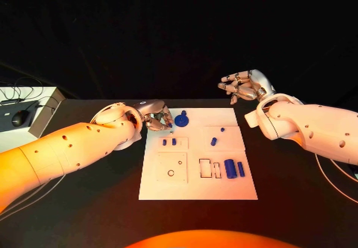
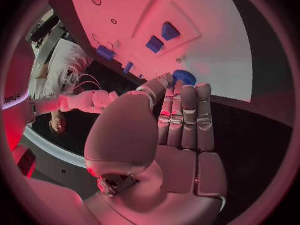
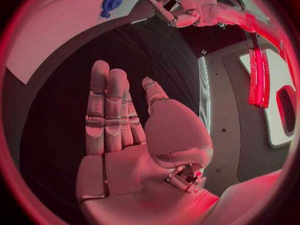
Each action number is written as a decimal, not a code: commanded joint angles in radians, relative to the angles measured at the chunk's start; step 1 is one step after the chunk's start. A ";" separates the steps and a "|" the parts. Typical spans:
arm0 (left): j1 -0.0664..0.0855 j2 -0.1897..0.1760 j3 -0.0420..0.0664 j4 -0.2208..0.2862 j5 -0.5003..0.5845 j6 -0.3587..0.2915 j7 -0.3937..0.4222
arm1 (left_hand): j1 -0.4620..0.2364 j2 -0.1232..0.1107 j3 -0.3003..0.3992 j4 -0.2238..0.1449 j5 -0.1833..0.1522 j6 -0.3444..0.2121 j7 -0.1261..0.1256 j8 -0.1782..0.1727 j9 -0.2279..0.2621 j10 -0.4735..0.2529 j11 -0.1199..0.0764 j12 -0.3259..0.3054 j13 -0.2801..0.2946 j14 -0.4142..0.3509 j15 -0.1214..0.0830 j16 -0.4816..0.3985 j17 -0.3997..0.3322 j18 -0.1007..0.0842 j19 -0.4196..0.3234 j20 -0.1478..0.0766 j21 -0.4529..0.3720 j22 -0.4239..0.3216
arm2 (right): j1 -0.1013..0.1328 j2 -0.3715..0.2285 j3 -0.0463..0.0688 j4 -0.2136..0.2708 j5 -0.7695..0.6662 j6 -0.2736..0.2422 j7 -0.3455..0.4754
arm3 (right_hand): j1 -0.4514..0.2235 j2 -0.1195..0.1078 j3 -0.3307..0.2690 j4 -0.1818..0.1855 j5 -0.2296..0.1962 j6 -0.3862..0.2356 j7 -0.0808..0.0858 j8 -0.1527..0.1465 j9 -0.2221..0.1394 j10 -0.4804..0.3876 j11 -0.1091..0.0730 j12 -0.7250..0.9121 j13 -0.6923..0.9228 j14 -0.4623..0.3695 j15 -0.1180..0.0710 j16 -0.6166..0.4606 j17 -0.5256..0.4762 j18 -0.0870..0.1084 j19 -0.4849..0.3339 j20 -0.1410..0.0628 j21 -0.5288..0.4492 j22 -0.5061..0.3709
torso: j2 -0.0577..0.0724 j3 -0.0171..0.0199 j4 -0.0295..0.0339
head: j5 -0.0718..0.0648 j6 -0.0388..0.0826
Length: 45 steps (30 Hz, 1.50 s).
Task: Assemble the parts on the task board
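Observation:
The white task board [image 1: 197, 178] lies in the middle of the table. A blue round part [image 1: 182, 122] sits near its far left corner. My left hand [image 1: 155, 117] hovers at that corner, fingers curled, tips just short of the round part [image 2: 184, 77]; a small piece is held. Small blue pegs [image 1: 169, 141] stand in a recessed block, and other pieces [image 1: 213, 140] lie mid-board. Two blue cylinders [image 1: 234, 168] rest near the right edge. My right hand [image 1: 243, 87] is raised beyond the far right corner; its fingers [image 3: 109, 110] are apart and empty.
A white unit with a black mouse [image 1: 20, 119] and cables stands off the table's far left corner. Black tabletop [image 1: 82, 206] surrounds the board. The board also has cut-out slots [image 1: 209, 168] and a square plate with holes [image 1: 172, 166].

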State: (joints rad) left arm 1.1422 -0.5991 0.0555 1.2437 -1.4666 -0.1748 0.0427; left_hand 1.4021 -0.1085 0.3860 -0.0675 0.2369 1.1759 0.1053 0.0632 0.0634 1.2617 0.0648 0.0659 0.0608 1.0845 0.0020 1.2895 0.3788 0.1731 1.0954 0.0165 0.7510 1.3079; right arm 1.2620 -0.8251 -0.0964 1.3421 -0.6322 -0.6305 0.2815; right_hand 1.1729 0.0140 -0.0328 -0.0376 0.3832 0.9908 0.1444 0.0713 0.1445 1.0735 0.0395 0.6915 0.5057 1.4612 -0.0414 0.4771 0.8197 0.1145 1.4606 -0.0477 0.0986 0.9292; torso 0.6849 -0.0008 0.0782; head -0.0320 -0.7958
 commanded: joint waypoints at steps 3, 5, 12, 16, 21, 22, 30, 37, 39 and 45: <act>-0.011 0.003 0.000 -0.008 -0.016 -0.013 0.005 | 0.001 -0.009 0.002 0.004 -0.005 -0.002 0.007 -0.001 0.000 -0.004 0.004 -0.006 0.001 0.007 0.004 -0.005 0.002 0.013 0.000 0.006 0.005 0.010 | 0.000 0.001 0.001 0.000 -0.002 -0.003 0.012 | 0.005 0.005 -0.001 -0.003 0.003 0.000 0.005 0.002 -0.001 -0.002 -0.001 0.006 -0.001 0.011 0.002 -0.004 0.002 -0.003 0.009 -0.005 0.005 -0.002 | 0.002 0.0006 -0.0015 | 0.001 0.001; -0.014 0.007 0.000 -0.014 -0.021 -0.012 0.003 | 0.002 -0.009 0.002 0.004 -0.005 -0.002 0.008 -0.001 0.000 -0.004 0.004 -0.006 0.001 0.007 0.004 -0.005 0.002 0.013 0.000 0.006 0.005 0.010 | 0.000 0.001 0.001 -0.001 -0.002 -0.003 0.012 | 0.005 0.005 -0.001 -0.003 0.003 0.000 0.005 0.002 -0.001 -0.002 -0.001 0.006 -0.001 0.011 0.002 -0.004 0.002 -0.003 0.009 -0.005 0.005 -0.002 | 0.002 0.0008 -0.0017 | 0.001 0.001; -0.020 0.020 -0.007 -0.032 -0.032 -0.007 0.001 | 0.004 -0.011 0.004 0.005 -0.005 -0.006 0.010 -0.001 0.000 -0.008 0.006 -0.006 0.001 0.006 0.006 -0.006 0.002 0.014 0.000 0.006 0.004 0.009 | 0.000 0.002 0.001 0.000 -0.002 -0.004 0.012 | 0.005 0.005 -0.001 -0.003 0.003 0.000 0.005 0.002 -0.001 -0.002 -0.001 0.006 -0.001 0.011 0.002 -0.004 0.002 -0.003 0.009 -0.005 0.005 -0.002 | 0.002 0.0013 -0.0030 | 0.001 -0.001; -0.022 0.024 -0.010 -0.038 -0.036 -0.003 0.001 | 0.004 -0.011 0.004 0.005 -0.005 -0.006 0.010 -0.001 0.000 -0.008 0.006 -0.006 0.001 0.006 0.006 -0.006 0.002 0.014 0.000 0.006 0.004 0.009 | 0.000 0.002 0.001 0.000 -0.002 -0.004 0.012 | 0.005 0.005 -0.001 -0.003 0.003 0.000 0.005 0.002 -0.001 -0.002 -0.001 0.006 -0.001 0.011 0.002 -0.004 0.002 -0.003 0.009 -0.005 0.005 -0.002 | 0.003 0.0013 -0.0030 | 0.001 -0.003; -0.024 0.028 -0.012 -0.041 -0.036 -0.003 0.002 | 0.004 -0.011 0.004 0.005 -0.005 -0.006 0.010 -0.001 0.000 -0.008 0.006 -0.006 0.001 0.006 0.006 -0.006 0.002 0.014 0.000 0.006 0.004 0.009 | 0.000 0.001 0.001 0.001 -0.002 -0.004 0.012 | 0.005 0.005 -0.001 -0.003 0.003 0.000 0.005 0.002 -0.001 -0.002 -0.001 0.006 -0.001 0.011 0.002 -0.004 0.002 -0.003 0.009 -0.005 0.005 -0.002 | 0.003 0.0010 -0.0017 | -0.002 -0.005; -0.025 0.029 -0.012 -0.042 -0.037 -0.003 0.002 | 0.004 -0.011 0.004 0.005 -0.005 -0.006 0.010 -0.001 0.000 -0.008 0.006 -0.006 0.001 0.006 0.006 -0.006 0.002 0.014 0.000 0.006 0.004 0.009 | 0.000 0.001 0.001 0.001 -0.002 -0.004 0.011 | 0.005 0.005 -0.001 -0.003 0.003 0.000 0.005 0.002 -0.001 -0.002 -0.001 0.006 -0.001 0.011 0.002 -0.004 0.002 -0.003 0.009 -0.005 0.005 -0.002 | 0.002 0.0011 -0.0018 | -0.001 -0.006; -0.025 0.030 -0.013 -0.042 -0.045 0.000 -0.001 | 0.004 -0.011 0.005 0.006 -0.005 -0.007 0.011 -0.002 0.000 -0.009 0.006 -0.006 0.001 0.006 0.006 -0.006 0.003 0.014 0.000 0.006 0.004 0.009 | 0.000 0.000 0.001 0.002 -0.002 -0.004 0.011 | 0.006 0.009 -0.008 -0.006 0.005 0.001 0.005 0.002 -0.002 -0.002 -0.001 0.006 -0.002 0.013 0.001 -0.006 0.003 -0.003 0.008 -0.005 0.008 -0.004 | 0.002 0.0016 -0.0021 | -0.001 -0.008; -0.026 0.030 -0.014 -0.042 -0.046 0.004 -0.002 | 0.005 -0.011 0.006 0.006 -0.006 -0.007 0.012 -0.002 0.000 -0.009 0.007 -0.006 0.001 0.005 0.006 -0.007 0.003 0.014 0.000 0.007 0.004 0.009 | 0.000 0.001 0.001 0.002 -0.002 -0.004 0.011 | 0.006 0.009 -0.008 -0.006 0.005 0.001 0.005 0.002 -0.002 -0.002 -0.001 0.006 -0.002 0.013 0.001 -0.006 0.003 -0.003 0.008 -0.005 0.008 -0.004 | 0.001 0.0014 -0.0019 | -0.002 -0.009; -0.026 0.031 -0.014 -0.042 -0.047 0.008 -0.003 | 0.005 -0.011 0.006 0.006 -0.006 -0.007 0.012 -0.002 0.000 -0.009 0.007 -0.006 0.001 0.005 0.006 -0.007 0.003 0.014 0.000 0.007 0.004 0.009 | 0.000 0.001 0.001 0.002 -0.002 -0.004 0.011 | 0.006 0.009 -0.008 -0.006 0.005 0.001 0.005 0.002 -0.002 -0.002 -0.001 0.006 -0.002 0.013 0.001 -0.006 0.003 -0.003 0.008 -0.005 0.008 -0.004 | 0.002 0.0012 -0.0021 | -0.002 -0.009; -0.025 0.031 -0.015 -0.043 -0.050 0.023 -0.009 | 0.005 -0.012 0.005 0.006 -0.007 -0.007 0.011 -0.001 0.000 -0.010 0.007 -0.006 0.001 0.003 0.006 -0.008 0.004 0.014 -0.001 0.007 0.003 0.009 | 0.000 0.000 0.001 0.003 -0.002 -0.005 0.011 | 0.006 0.009 -0.008 -0.006 0.005 0.001 0.005 0.002 -0.002 -0.002 -0.001 0.006 -0.002 0.013 0.001 -0.006 0.003 -0.003 0.008 -0.005 0.008 -0.004 | 0.002 0.0019 -0.0025 | -0.002 -0.011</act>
State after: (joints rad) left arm 1.1170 -0.5706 0.0405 1.2003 -1.5071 -0.1736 0.0372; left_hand 1.4061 -0.1125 0.3891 -0.0645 0.2365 1.1705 0.1105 0.0632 0.0627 1.2564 0.0700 0.0659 0.0608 1.0879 0.0056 1.2856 0.3810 0.1686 1.0954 0.0165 0.7506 1.3074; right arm 1.2619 -0.8248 -0.0965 1.3434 -0.6322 -0.6319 0.2817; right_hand 1.1782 0.0194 -0.0383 -0.0429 0.3831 0.9929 0.1435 0.0713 0.1443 1.0754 0.0414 0.6914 0.5047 1.4612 -0.0413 0.4771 0.8218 0.1145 1.4606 -0.0477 0.1035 0.9262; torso 0.6864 0.0006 0.0761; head -0.0336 -0.8058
